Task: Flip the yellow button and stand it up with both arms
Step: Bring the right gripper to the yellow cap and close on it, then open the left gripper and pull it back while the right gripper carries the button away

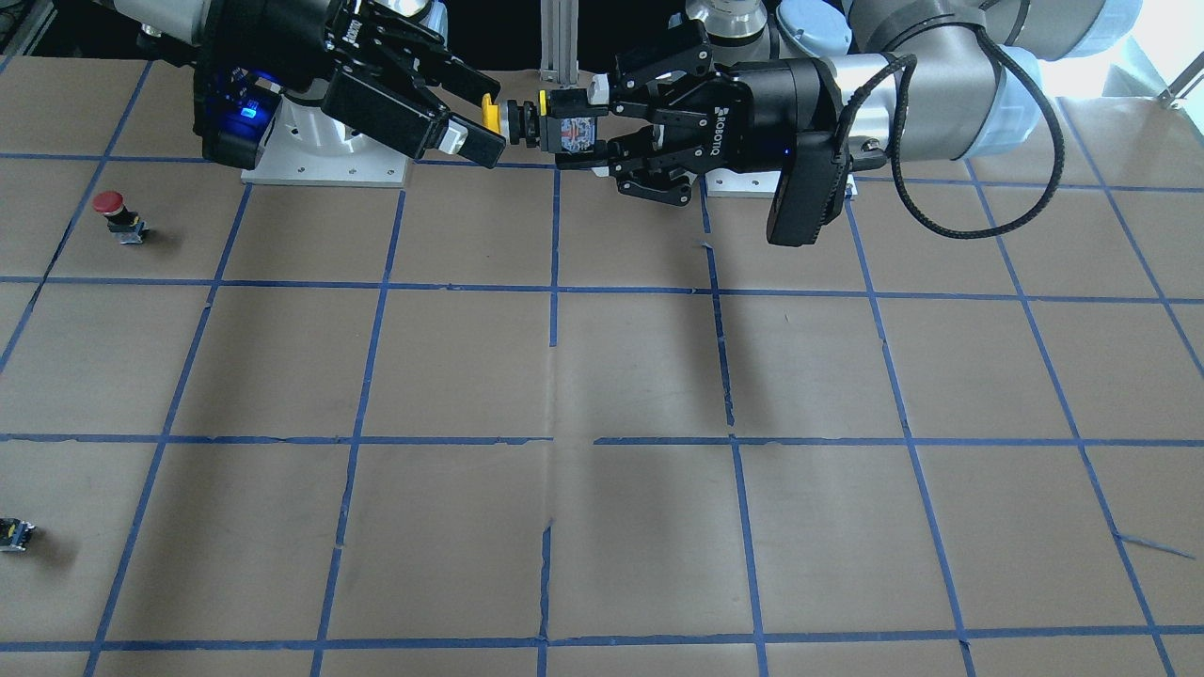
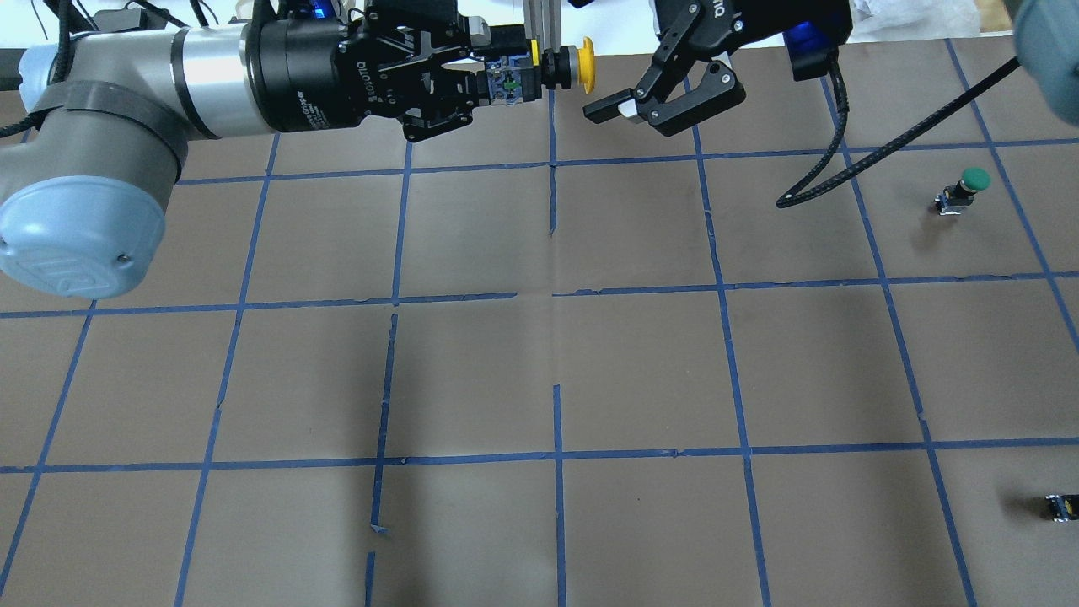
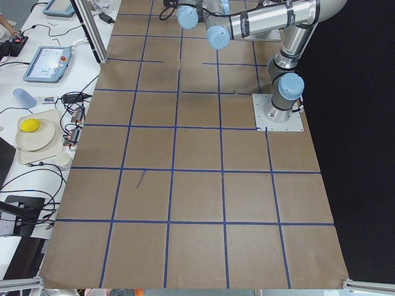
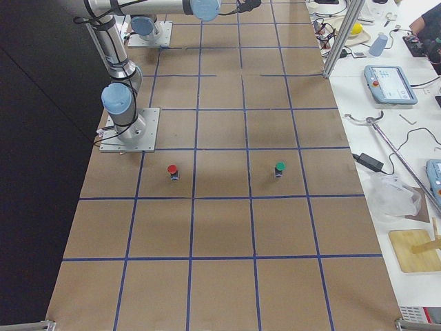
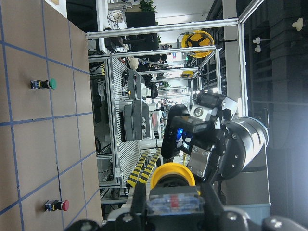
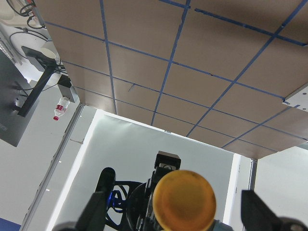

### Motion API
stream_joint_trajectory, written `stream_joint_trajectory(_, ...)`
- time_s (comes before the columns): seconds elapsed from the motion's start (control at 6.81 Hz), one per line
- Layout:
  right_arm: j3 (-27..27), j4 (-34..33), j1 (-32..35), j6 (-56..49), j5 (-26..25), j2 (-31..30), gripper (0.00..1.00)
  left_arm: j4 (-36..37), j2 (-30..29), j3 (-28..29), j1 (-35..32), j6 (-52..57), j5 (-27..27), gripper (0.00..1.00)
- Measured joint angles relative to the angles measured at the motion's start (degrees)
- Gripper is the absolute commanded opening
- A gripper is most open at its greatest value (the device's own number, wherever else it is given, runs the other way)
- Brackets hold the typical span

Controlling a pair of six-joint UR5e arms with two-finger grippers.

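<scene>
The yellow button (image 2: 584, 66) hangs in the air above the table's far edge, lying sideways with its cap pointing toward my right gripper. My left gripper (image 2: 506, 82) is shut on its black-and-grey body (image 1: 555, 130). My right gripper (image 1: 475, 108) is open, one finger to each side of the yellow cap (image 1: 489, 111) and not touching it. In the right wrist view the cap (image 6: 186, 199) sits between the widely spread fingers (image 6: 94, 211). The left wrist view shows the button (image 5: 173, 180) in the jaws, with the right gripper just beyond it.
A red-capped button (image 1: 111, 207) and a green-capped button (image 2: 968, 184) stand on the brown, blue-taped table (image 2: 539, 371) on my right side.
</scene>
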Motion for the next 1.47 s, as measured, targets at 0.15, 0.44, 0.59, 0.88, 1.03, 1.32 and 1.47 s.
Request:
stream_joint_trajectory(0.15,0.3,0.1,0.0,0.1,0.0,-0.3,0.62,0.1,0.0,0.0,0.0,0.1,0.0,0.04)
stream_joint_trajectory(0.44,1.7,0.2,0.0,0.2,0.0,-0.4,0.35,0.3,0.0,-0.1,0.0,0.2,0.1,0.04)
stream_joint_trajectory(0.59,1.9,0.3,0.0,0.3,0.1,-0.4,0.33,0.3,-0.1,-0.1,0.0,0.2,0.1,0.08)
stream_joint_trajectory(0.88,2.0,0.3,-0.1,0.3,0.1,-0.4,0.32,0.4,-0.1,-0.1,0.0,0.2,0.1,0.63)
stream_joint_trajectory(1.03,2.0,0.3,-0.2,0.3,0.1,-0.4,0.31,0.4,-0.2,0.0,0.0,0.1,0.3,0.85)
stream_joint_trajectory(1.32,1.9,0.1,-0.6,0.3,-0.1,-0.4,0.30,0.4,-0.1,0.0,0.0,-0.5,0.4,0.85)
stream_joint_trajectory(1.47,1.8,-0.1,-1.0,0.4,-0.5,-0.2,0.30,0.4,0.1,0.1,0.0,-0.6,0.6,0.85)
